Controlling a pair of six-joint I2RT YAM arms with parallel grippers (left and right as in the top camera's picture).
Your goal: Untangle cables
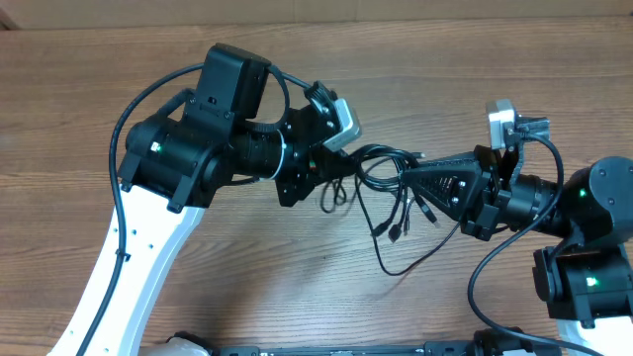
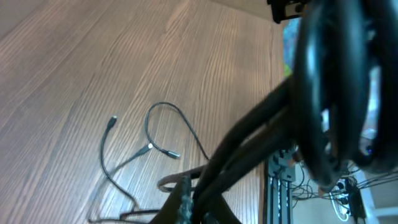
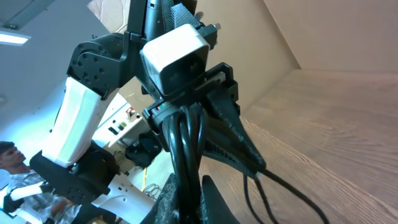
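The cables [image 1: 381, 160] are thin black cords bunched between my two grippers above the wooden table. Loose ends with small plugs [image 1: 396, 229] hang down over the table. My left gripper [image 1: 341, 170] is shut on the left side of the bunch. My right gripper [image 1: 407, 178] is shut on the right side. In the left wrist view the held strands [image 2: 249, 137] run up from the jaws [image 2: 186, 208], and loose plug ends [image 2: 152, 147] hang over the table. In the right wrist view the jaws [image 3: 189, 202] clamp the strands [image 3: 186, 143], which lead up to the left gripper [image 3: 214, 102].
The wooden table [image 1: 297, 297] extends on all sides. The left arm's white link [image 1: 129, 277] crosses the lower left, and the right arm's base [image 1: 593, 267] stands at the right edge. A person [image 3: 12, 162] shows beyond the table in the right wrist view.
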